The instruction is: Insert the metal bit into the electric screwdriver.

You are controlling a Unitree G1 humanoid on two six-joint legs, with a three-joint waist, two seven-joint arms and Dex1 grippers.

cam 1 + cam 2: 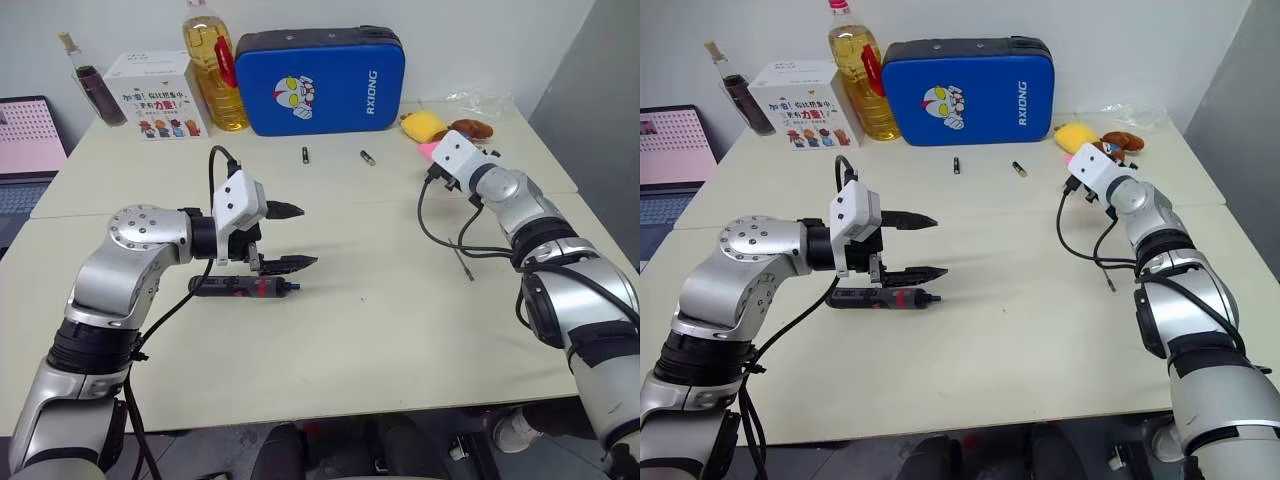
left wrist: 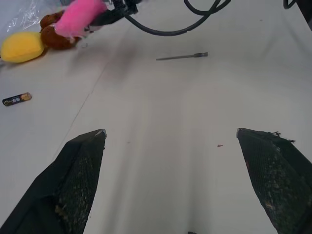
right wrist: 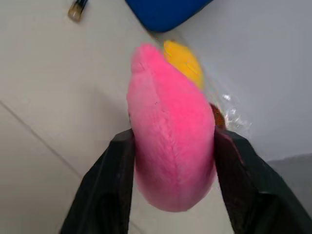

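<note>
The electric screwdriver (image 1: 245,288), black with red marks near its tip, lies flat on the table at the front left. My left gripper (image 1: 305,237) hovers well above it, open and holding nothing, and its black fingers (image 2: 78,185) stand wide apart. The metal bit (image 1: 463,265), a thin grey rod, lies on the table to the right (image 2: 182,57), next to a loop of black cable. My right gripper (image 3: 173,136) is far back on the right, and its fingers press both sides of a pink plush toy (image 3: 170,141).
A blue case (image 1: 320,80), an oil bottle (image 1: 212,60), a white box (image 1: 155,95) and a dark bottle (image 1: 95,90) line the back edge. Two short dark cylinders (image 1: 305,154) (image 1: 368,157) lie before the case. Yellow (image 1: 423,124) and brown (image 1: 470,127) plush toys sit back right.
</note>
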